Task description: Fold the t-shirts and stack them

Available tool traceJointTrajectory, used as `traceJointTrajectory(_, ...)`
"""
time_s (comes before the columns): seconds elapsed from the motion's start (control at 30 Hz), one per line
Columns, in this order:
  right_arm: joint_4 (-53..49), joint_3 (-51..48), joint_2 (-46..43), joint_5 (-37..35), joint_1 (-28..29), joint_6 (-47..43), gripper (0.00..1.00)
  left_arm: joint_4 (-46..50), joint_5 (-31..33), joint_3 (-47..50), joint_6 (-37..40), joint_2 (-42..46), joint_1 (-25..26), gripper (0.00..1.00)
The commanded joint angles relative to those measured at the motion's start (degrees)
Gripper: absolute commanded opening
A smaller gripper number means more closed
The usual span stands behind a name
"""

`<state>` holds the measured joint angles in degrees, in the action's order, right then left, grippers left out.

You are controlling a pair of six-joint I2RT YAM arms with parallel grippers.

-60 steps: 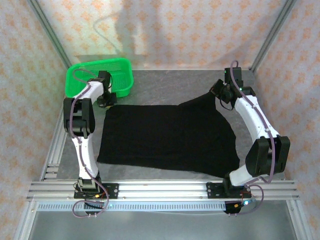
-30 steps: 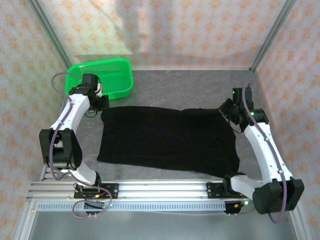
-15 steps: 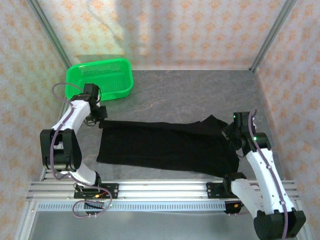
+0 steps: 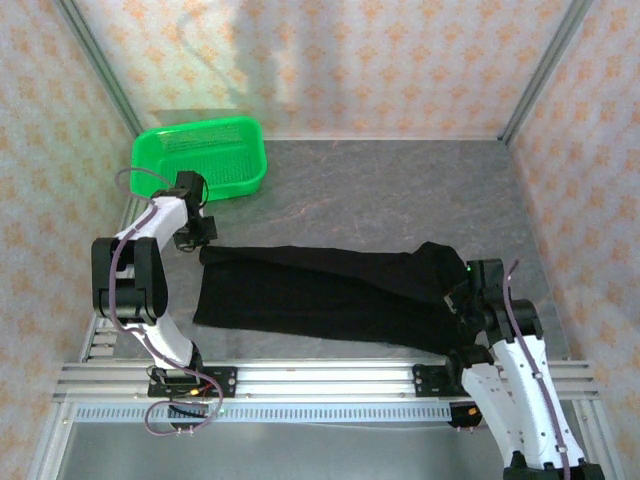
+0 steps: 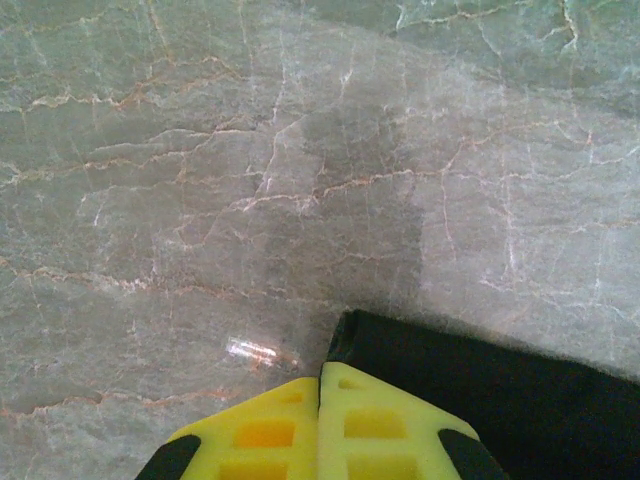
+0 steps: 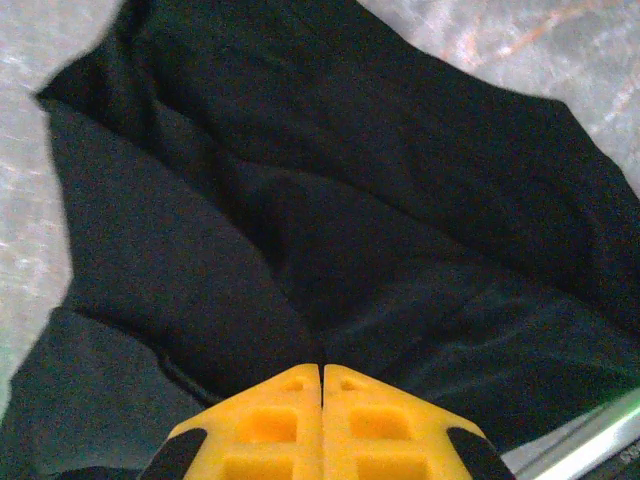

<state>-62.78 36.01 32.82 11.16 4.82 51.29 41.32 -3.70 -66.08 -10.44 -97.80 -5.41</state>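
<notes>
Your grey marbled table [image 4: 400,190] carries one black t-shirt [image 4: 320,295], lying as a band across its near half. Your left gripper [image 4: 201,236] pinches the far-left corner, fingers together. Your right gripper [image 4: 455,292] is likewise clamped on the right end.

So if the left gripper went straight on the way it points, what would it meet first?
Most likely the bare table, just past the t-shirt corner pinched at the left gripper tips; how far off it is I can't judge.
</notes>
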Motion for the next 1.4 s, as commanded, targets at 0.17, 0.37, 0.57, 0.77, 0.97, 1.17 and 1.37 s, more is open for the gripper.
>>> traceJointTrajectory(0.17,-2.96,-4.30,0.87,-1.26,-0.34,1.90,0.00,-1.49,4.70,2.33,0.01,-2.93,-0.69,0.00)
traceJointTrajectory(0.37,-0.35,-6.35,3.33,-1.75,-0.34,1.78,0.00,-2.12,5.45,2.92,-0.64,-4.29,-0.74,0.00)
traceJointTrajectory(0.57,1.45,-7.44,5.36,-3.64,-0.35,1.11,0.00,-3.09,6.94,3.30,-0.90,-4.77,-0.61,0.00)
traceJointTrajectory(0.77,3.68,-6.04,8.15,-6.27,-0.34,-0.01,0.00,-3.60,9.15,3.42,0.31,-4.57,-0.67,0.00)
traceJointTrajectory(0.97,7.35,-0.25,12.56,-11.74,-0.34,-3.96,0.00,-3.85,9.72,3.24,0.53,-4.57,-0.65,0.00)
traceJointTrajectory(1.17,8.22,7.17,20.79,-13.37,-0.34,-9.10,0.00,-4.36,10.46,4.11,0.81,-4.62,-0.65,0.00)
traceJointTrajectory(1.37,8.38,4.65,19.06,-12.81,-0.36,-7.88,0.00,-5.05,10.97,5.39,1.03,-4.42,-0.63,0.00)
